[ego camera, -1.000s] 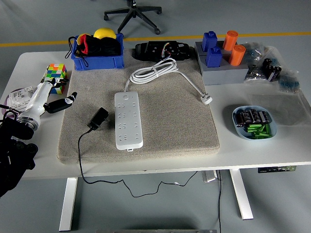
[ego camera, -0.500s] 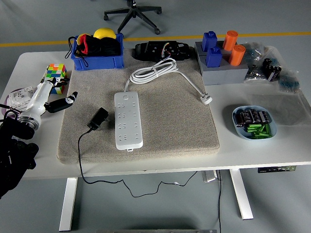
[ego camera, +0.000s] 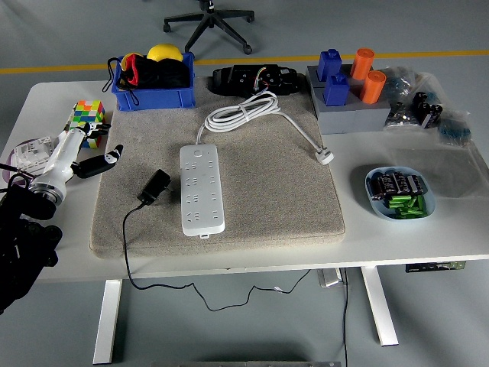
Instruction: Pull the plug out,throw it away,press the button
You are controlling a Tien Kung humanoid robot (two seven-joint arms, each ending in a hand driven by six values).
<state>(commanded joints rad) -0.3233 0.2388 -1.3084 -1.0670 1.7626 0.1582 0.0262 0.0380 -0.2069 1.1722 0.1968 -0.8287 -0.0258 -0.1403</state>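
A white power strip (ego camera: 202,189) lies lengthwise on the grey mat (ego camera: 275,199). Nothing is plugged into its sockets. A black plug (ego camera: 153,187) lies on the mat just left of the strip. Its black cable (ego camera: 126,237) runs over the mat's front edge and hangs below the table. My left hand (ego camera: 98,163) hovers at the mat's left edge, left of the plug and apart from it. Its black fingers are relaxed and hold nothing. The right hand is out of sight.
The strip's white cord (ego camera: 244,111) is coiled at the back, its white plug (ego camera: 326,157) on the mat's right side. A blue bin (ego camera: 153,95), a colour cube (ego camera: 88,115), a grey block with blue and orange pieces (ego camera: 348,115) and a bowl of batteries (ego camera: 399,193) surround the mat.
My left hand has hardly moved and is still at the mat's left edge. The plug and the strip have not moved.
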